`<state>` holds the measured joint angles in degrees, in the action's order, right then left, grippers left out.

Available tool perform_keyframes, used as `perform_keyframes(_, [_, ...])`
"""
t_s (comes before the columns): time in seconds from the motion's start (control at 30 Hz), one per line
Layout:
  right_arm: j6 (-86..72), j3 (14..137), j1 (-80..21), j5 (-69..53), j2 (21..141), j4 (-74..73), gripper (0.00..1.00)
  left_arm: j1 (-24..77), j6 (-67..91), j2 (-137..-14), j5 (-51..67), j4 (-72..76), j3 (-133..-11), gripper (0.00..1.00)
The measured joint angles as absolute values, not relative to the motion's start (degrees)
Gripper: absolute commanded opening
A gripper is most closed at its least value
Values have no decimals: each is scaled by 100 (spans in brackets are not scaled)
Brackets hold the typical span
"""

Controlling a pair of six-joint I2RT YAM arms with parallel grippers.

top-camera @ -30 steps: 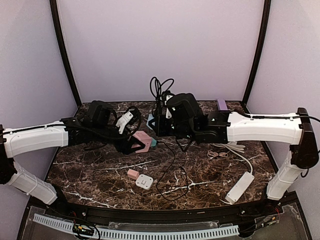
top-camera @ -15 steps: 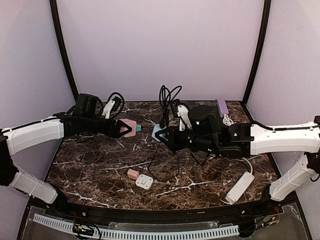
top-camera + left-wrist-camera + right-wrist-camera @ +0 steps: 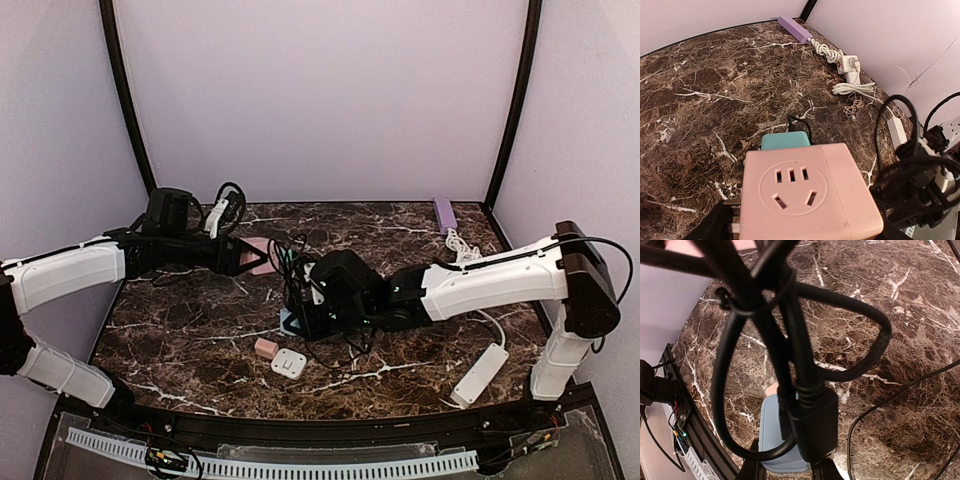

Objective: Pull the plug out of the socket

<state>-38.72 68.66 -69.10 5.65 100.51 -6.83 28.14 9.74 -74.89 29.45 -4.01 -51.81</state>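
Left gripper [image 3: 243, 258] clamps pink socket [image 3: 805, 195] by flat sides, aloft over table [image 3: 180, 350], left rear. Hard, smooth plastic; likely light, slippery. Right gripper [image 3: 300, 316] pinches blue plug [image 3: 776, 440], apart from socket, low over centre. Best hold: rigid body, not springy black cable [image 3: 790, 340].

Dark brown marble-patterned bench [image 3: 200, 350] with white veining, enclosed by a plain pale lilac back wall [image 3: 320, 100] and side walls [image 3: 50, 120]. Black curved struts [image 3: 128, 100] rise at both rear corners. A white slotted strip [image 3: 300, 468] runs along the near edge. Illumination is even.
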Motion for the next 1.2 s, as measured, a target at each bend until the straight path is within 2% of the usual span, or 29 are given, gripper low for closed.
perform_keyframes(0.23, [-4066,6963,-6499,104,10412,-722,0,2814,969,-7201,2917,-325,-5078,1])
perform_keyframes(1.0, [-4366,7631,-6482,-801,11548,-784,1,2814,972,-7017,2593,-91,-4950,1])
perform_keyframes(1.17, [-4364,7642,-6482,-801,11550,-805,34,2814,969,-7017,2661,-80,-4943,1])
perform_keyframes(1.2, [-4368,7642,-6482,-794,11550,-812,38,2814,969,-7017,2665,-80,-4943,1])
